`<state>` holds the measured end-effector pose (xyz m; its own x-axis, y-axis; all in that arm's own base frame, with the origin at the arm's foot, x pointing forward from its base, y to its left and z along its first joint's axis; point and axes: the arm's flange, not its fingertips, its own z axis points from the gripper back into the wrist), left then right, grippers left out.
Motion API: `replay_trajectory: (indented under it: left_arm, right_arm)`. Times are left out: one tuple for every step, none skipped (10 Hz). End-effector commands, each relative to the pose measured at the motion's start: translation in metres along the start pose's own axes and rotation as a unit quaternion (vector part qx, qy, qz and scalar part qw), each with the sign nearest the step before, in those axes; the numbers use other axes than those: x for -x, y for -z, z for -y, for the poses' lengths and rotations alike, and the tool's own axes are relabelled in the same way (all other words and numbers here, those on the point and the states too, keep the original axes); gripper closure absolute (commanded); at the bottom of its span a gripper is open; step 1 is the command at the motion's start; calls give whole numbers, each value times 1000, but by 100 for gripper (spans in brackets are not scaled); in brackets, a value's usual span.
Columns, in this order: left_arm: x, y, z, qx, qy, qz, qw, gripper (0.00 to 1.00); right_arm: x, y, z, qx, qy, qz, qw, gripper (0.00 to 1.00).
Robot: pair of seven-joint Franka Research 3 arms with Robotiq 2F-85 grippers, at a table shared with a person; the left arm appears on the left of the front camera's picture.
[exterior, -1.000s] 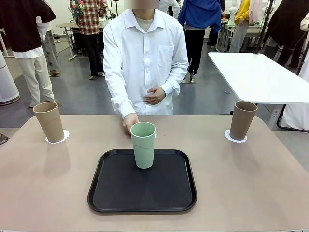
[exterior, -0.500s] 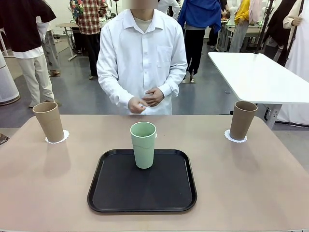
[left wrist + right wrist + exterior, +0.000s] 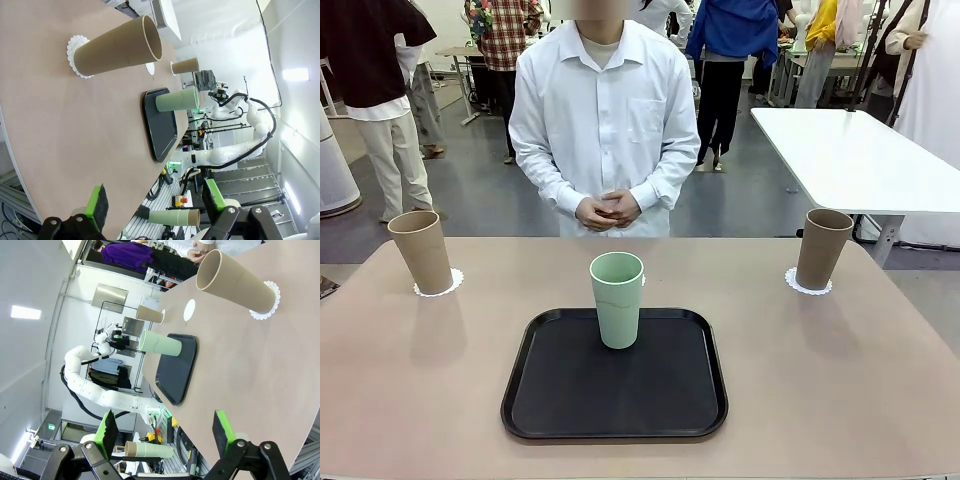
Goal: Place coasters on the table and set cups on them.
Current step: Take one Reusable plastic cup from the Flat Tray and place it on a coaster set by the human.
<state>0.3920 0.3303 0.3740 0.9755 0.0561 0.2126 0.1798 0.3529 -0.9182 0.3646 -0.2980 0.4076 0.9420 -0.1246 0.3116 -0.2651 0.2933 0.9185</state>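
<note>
Left end effector (image 3: 155, 197) and right end effector (image 3: 165, 428) wide, empty; likely next: mint cup (image 3: 617, 300) from tray (image 3: 575, 400) onto free coaster (image 3: 189, 309).

The left brown cup (image 3: 421, 250) and right brown cup (image 3: 822, 247) stand at the far corners. The green cup (image 3: 617, 298) on the tray (image 3: 620, 400) blocks the middle; a free coaster lies behind it.

Room beyond your workspace: you see a grey floor (image 3: 480, 190), a white-topped table (image 3: 845, 160) at the far right, a small desk (image 3: 458, 52) at the far left, standing bystanders (image 3: 730, 45), and even indoor light.
</note>
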Motion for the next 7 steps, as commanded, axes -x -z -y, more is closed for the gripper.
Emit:
replay_trajectory:
  left_arm:
    - [2,-1,3,3,3,1,1000,0]
    - [2,-1,3,3,3,1,1000,0]
    - [2,-1,3,3,3,1,1000,0]
    - [2,-1,3,3,3,1,1000,0]
    - [2,-1,3,3,3,1,1000,0]
    - [2,-1,3,3,3,1,1000,0]
    - [2,-1,3,3,3,1,1000,0]
  right_arm:
    - [0,0,0,0,2,0,1000,0]
    - [0,0,0,0,2,0,1000,0]
    - [0,0,0,0,2,0,1000,0]
    - [0,0,0,0,2,0,1000,0]
    - [0,0,0,0,2,0,1000,0]
    - [0,0,0,0,2,0,1000,0]
    - [0,0,0,0,2,0,1000,0]
